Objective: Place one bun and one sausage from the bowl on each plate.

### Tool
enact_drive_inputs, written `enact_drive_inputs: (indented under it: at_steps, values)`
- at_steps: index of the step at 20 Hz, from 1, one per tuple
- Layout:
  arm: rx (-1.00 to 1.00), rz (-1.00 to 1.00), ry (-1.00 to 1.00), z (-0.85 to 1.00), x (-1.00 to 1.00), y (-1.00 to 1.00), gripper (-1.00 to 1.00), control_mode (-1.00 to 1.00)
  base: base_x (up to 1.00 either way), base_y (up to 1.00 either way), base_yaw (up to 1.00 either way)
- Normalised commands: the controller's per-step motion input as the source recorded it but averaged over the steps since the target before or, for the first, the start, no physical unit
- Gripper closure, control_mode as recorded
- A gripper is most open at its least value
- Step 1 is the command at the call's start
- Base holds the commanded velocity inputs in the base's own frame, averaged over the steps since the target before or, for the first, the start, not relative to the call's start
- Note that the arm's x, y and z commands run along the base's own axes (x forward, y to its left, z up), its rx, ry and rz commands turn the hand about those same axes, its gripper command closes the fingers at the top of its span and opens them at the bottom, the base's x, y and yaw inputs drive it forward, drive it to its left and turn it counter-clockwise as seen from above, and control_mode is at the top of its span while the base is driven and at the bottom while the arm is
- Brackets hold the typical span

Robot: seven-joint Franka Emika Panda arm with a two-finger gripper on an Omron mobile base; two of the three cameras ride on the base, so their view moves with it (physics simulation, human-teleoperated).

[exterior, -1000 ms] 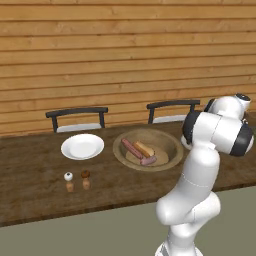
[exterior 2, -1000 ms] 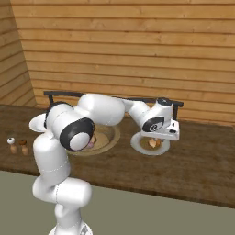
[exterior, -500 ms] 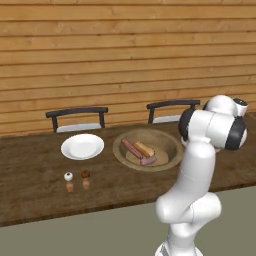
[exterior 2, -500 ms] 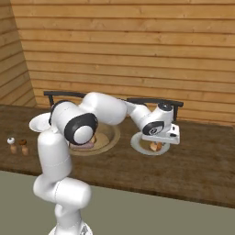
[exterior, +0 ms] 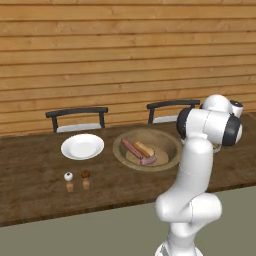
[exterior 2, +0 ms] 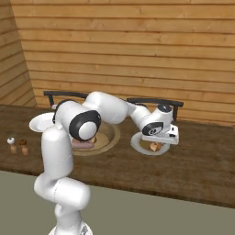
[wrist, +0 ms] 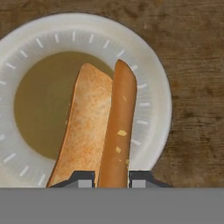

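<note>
Tool (wrist: 112, 177) fingertips flank one bun half, the other alongside on plate (wrist: 151, 74).

Bun (wrist: 85, 122) alone, on plate (wrist: 151, 78)

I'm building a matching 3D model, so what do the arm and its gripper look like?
The arm is glossy white, made of rounded tubular segments with dark grey caps at the joints. No cables are visible. The gripper ends in two small dark fingertips with lighter grey pads.
</note>
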Motion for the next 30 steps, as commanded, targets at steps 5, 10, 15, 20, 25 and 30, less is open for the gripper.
enact_drive_inputs:
  at_steps: [5,10,15,20,25,30]
  values:
    - [0.0,0.0,-0.01,-0.01,0.02,0.0,1.0,-1.0,0.0,0.0,0.0]
    - [0.0,0.0,0.0,0.0,0.0,0.0,-1.0,-1.0,0.0,0.0,0.0]
    - [0.0,0.0,0.0,0.0,0.0,0.0,-1.0,-1.0,0.0,0.0,0.0]
    - [0.0,0.0,0.0,0.01,0.0,0.0,-1.0,-1.0,0.0,0.0,0.0]
    - [0.0,-0.09,0.0,0.43,-0.39,0.45,-1.0,-1.0,0.0,0.0,0.0]
    - [-0.01,-0.05,0.0,0.61,-0.38,0.99,-1.0,-1.0,0.0,0.0,0.0]
